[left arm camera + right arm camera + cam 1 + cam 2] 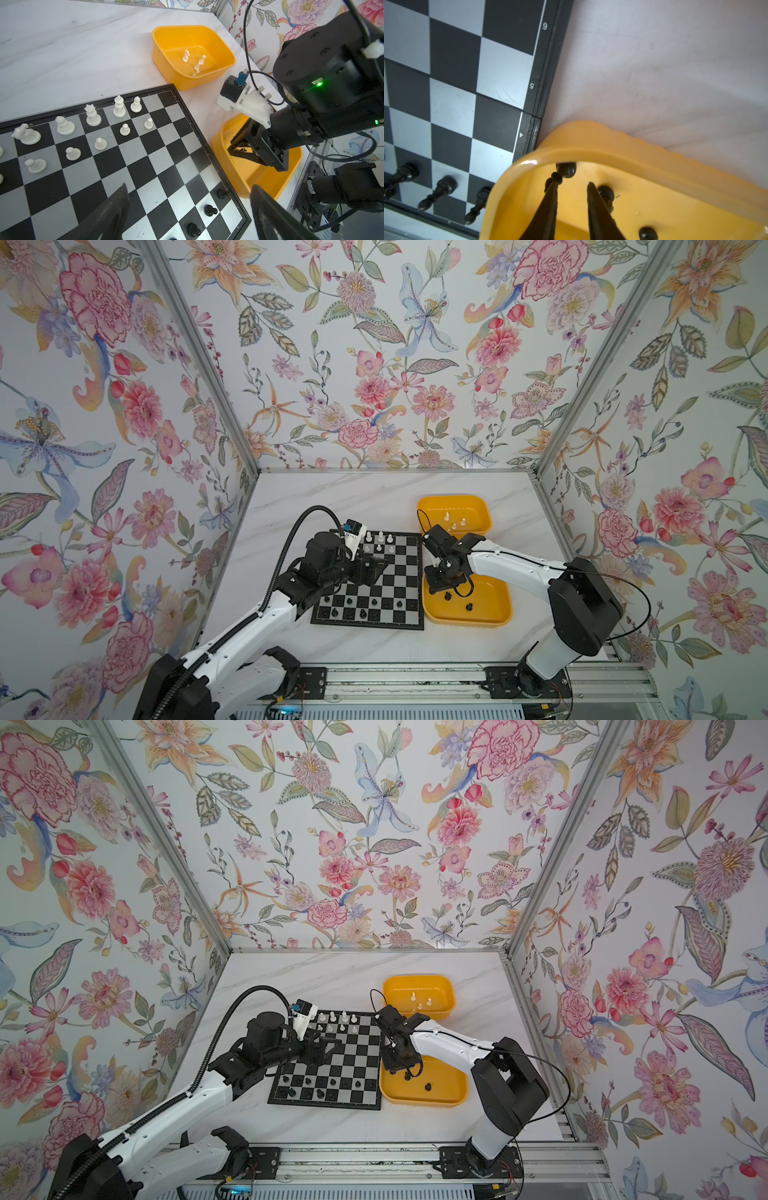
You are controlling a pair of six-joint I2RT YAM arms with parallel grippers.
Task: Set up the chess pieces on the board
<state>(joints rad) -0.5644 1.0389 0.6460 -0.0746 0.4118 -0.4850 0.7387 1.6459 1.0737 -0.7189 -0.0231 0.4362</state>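
The board lies mid-surface, with white chess pieces along its 12 o'clock edge and black chess pieces at 6 o'clock. The left gripper hangs over it, fingers wide. The right gripper dips into the yellow tub at the board's 4 o'clock, fingers narrow with nothing between them.

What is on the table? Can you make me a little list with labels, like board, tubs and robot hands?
board: flat black-and-silver chessboard on the white marble table
white pieces: small white plastic chessmen on the far rows; a few in the far yellow plastic tub
black pieces: small black plastic chessmen on the near rows; a few in the near yellow plastic tub
left gripper: open, above the board
right gripper: down in the near tub, jaws slightly apart, nothing between
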